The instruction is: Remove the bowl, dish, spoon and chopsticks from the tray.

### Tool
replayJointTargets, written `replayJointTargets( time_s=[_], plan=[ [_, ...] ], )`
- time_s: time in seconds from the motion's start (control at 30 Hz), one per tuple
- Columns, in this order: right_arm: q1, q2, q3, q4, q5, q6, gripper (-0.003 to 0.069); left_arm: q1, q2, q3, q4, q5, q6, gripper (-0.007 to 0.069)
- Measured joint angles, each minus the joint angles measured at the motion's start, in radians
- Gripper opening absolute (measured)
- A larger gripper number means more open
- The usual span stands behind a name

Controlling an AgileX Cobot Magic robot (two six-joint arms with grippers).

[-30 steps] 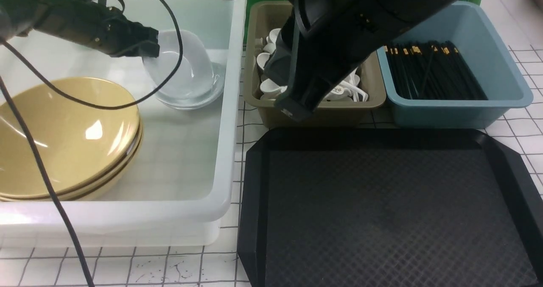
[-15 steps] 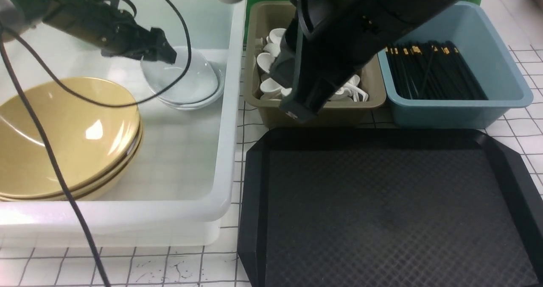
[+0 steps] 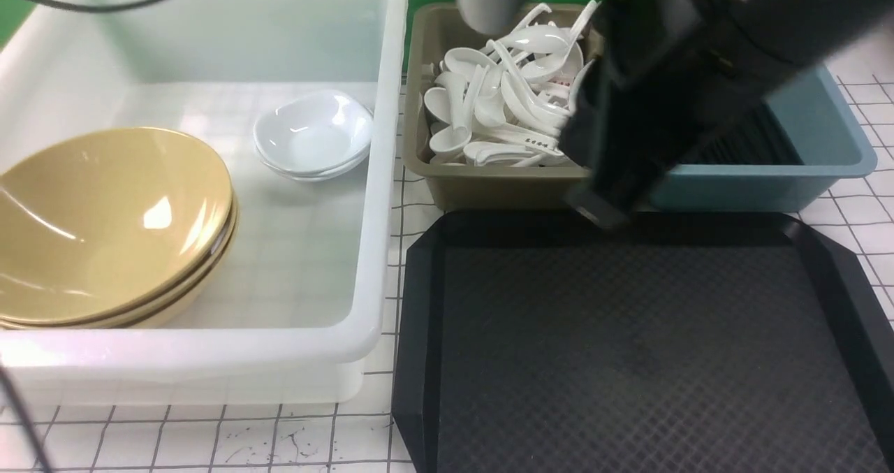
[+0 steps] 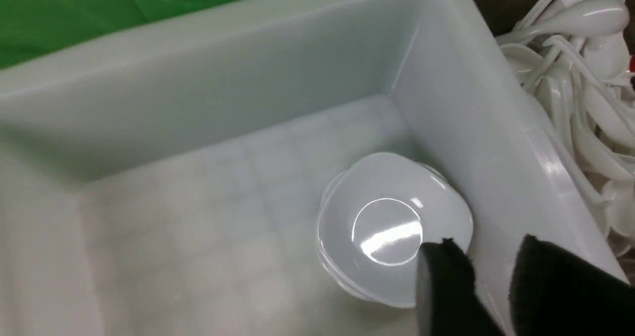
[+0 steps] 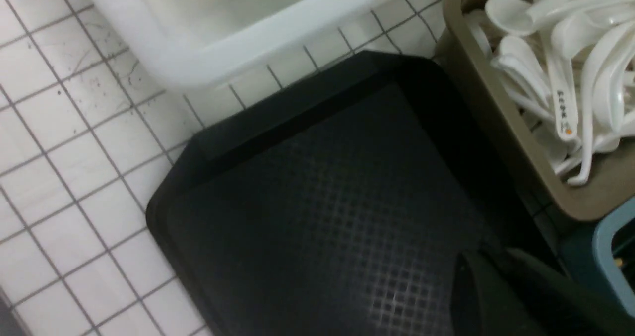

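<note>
The black tray (image 3: pixel 628 347) is bare; it also shows in the right wrist view (image 5: pixel 322 202). Yellow bowls (image 3: pixel 105 214) lie stacked in the white tub (image 3: pixel 377 179). White dishes (image 3: pixel 312 134) sit stacked at the tub's far right corner, also in the left wrist view (image 4: pixel 392 227). My left gripper (image 4: pixel 488 244) is open and empty, high above the dishes' edge and the tub wall. White spoons (image 3: pixel 503 110) fill the olive bin (image 3: pixel 489 186). Black chopsticks (image 3: pixel 768 144) lie in the blue bin (image 3: pixel 838 158). My right gripper (image 5: pixel 488 256) hangs over the tray's far edge, dark and blurred.
My right arm (image 3: pixel 663 96) crosses the olive and blue bins and hides most of the chopsticks. The three containers stand side by side along the tray's far and left sides. White gridded tabletop (image 3: pixel 209 438) shows at the front left.
My left gripper let go of the white dish, which now rests on the dish stack, and the arm left the front view. My right arm swung right, uncovering the spoons.
</note>
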Motion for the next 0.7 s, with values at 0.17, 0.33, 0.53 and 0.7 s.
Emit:
replayJointTargets(
  time_s=[0.17,0.33,0.53,0.7],
  plan=[
    [0.000,-0.149,0.203,-0.002,-0.050,0.046,0.0080,0.000,-0.177,0.214,0.029,0.007,-0.001,-0.0001],
    [0.000,-0.357,0.440,-0.004,-0.168,0.097,0.0087,0.000,-0.420,0.599,0.094,-0.025,-0.022,-0.0006],
    [0.000,-0.562,0.632,-0.004,-0.309,0.149,0.0091,0.000,-0.758,1.012,0.096,-0.222,-0.028,-0.0006],
    [0.000,-0.694,0.713,-0.004,-0.407,0.205,0.0092,0.000,-1.025,1.255,0.059,-0.346,-0.035,-0.0006]
  ],
)
